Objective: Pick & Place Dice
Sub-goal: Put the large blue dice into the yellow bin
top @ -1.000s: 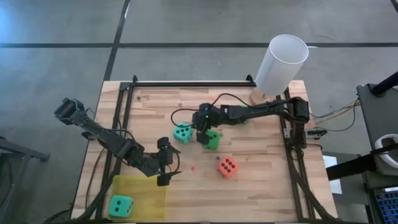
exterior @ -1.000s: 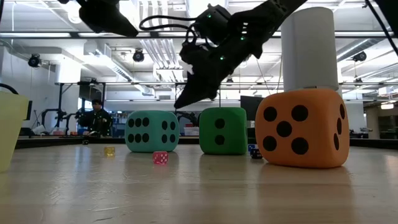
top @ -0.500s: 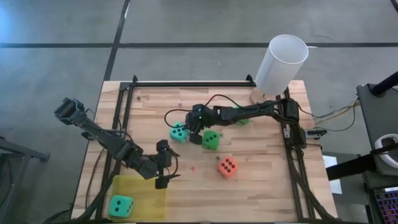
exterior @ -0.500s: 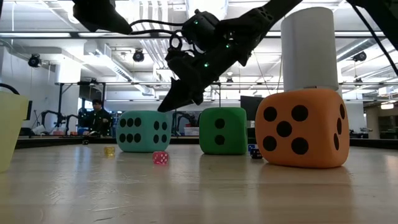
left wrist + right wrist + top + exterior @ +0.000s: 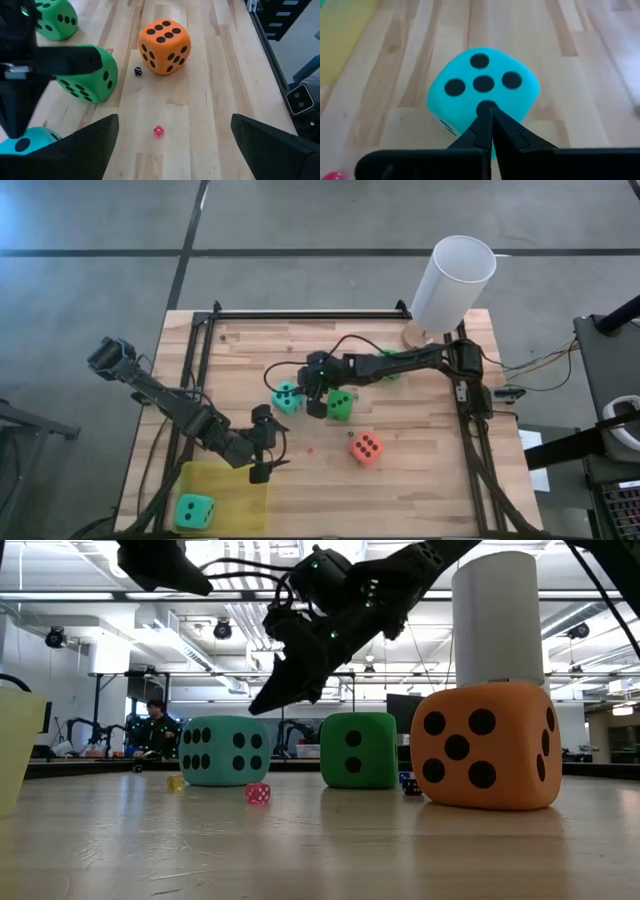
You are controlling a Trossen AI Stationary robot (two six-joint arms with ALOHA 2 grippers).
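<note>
Right wrist view: right hand (image 5: 489, 116) fully closed, tips against teal die (image 5: 482, 95).
Die sits upright mid-table (image 5: 420, 480), five pips up, beside a green die (image 5: 340, 404); left hand (image 5: 262, 442) wide open, holding nothing.

Matt soft dice (image 5: 365, 447) on smooth pale wooden table (image 5: 420, 480)

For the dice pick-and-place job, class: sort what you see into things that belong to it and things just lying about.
Job: teal die, green die, orange-red die, teal die on the yellow tray, right pincer.

Lying about: white cylinder, tiny pink die, tiny dark die.
</note>
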